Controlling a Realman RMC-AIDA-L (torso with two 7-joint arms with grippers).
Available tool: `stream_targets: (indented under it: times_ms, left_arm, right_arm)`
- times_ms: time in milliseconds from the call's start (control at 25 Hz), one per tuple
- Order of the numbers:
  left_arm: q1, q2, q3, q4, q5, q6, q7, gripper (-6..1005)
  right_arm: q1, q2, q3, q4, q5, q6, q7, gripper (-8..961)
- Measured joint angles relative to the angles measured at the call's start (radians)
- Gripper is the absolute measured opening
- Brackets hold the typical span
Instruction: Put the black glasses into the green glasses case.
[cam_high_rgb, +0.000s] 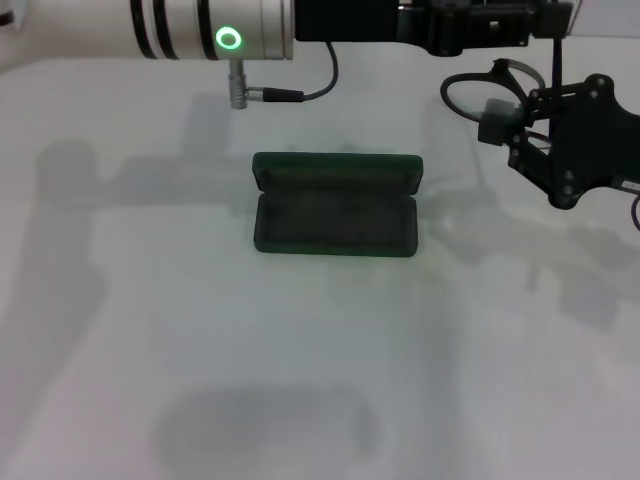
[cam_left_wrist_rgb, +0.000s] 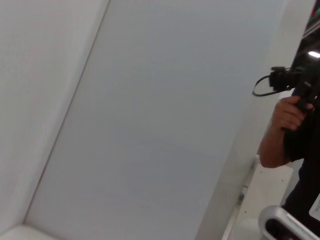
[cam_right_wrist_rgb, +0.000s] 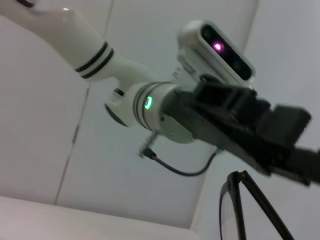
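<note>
Jaws on my right gripper (cam_high_rgb: 522, 122) look closed on the black glasses (cam_high_rgb: 487, 93), pinching the frame near 1 lens so the rest hangs free toward the left arm. That keeps the glasses in the air, up and to the right of the green glasses case (cam_high_rgb: 336, 204), well apart from it.

From the right wrist camera I see only part of a lens and a temple of the black glasses (cam_right_wrist_rgb: 235, 210), with the left arm stretching across behind them. My left gripper (cam_high_rgb: 470, 25) reaches in along the far edge of the scene, just above the glasses; I cannot tell how its jaws stand. It seems placed there to meet the glasses at a handover or to steady them, though that is my guess.

On the white desk (cam_high_rgb: 320, 380) the case sits open, lid tipped back on the far side, lined tray facing up. That leaves a clear drop from above.

My reading: the glasses are lifted but not yet over the case, so the carry across and the lowering are not yet done.
</note>
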Motion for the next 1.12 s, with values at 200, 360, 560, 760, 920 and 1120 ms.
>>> stream_targets:
  times_ms: [200, 360, 560, 760, 920, 1120]
  left_arm:
    - [-0.010, 0.010, 0.000, -0.005, 0.061, -0.001, -0.080, 468]
    - [-0.006, 0.011, -0.001, -0.014, 0.031, -0.002, -0.094, 469]
    - [0.031, 0.012, -0.001, -0.071, 0.017, -0.089, -0.057, 469]
    - [0.046, -0.017, 0.000, -0.022, 0.080, -0.282, -0.027, 469]
    - [0.016, -0.038, 0.000, 0.044, 0.079, -0.291, 0.031, 469]
    - [0.006, -0.033, -0.001, 0.093, 0.057, -0.187, 0.126, 469]
  right_arm:
    - [-0.003, -0.001, 0.001, 0.000, -0.001, -0.024, -0.014, 114]
    - [-0.018, -0.010, 0.000, -0.002, -0.030, -0.098, -0.060, 113]
    - [-0.041, -0.017, 0.015, -0.016, -0.043, -0.297, -0.097, 114]
    - [-0.043, 0.000, 0.033, -0.035, -0.043, -0.423, -0.095, 113]
    - [-0.011, 0.001, 0.005, 0.012, -0.063, -0.404, -0.081, 113]
    - [0.006, -0.005, 0.007, 0.052, -0.080, -0.310, -0.049, 114]
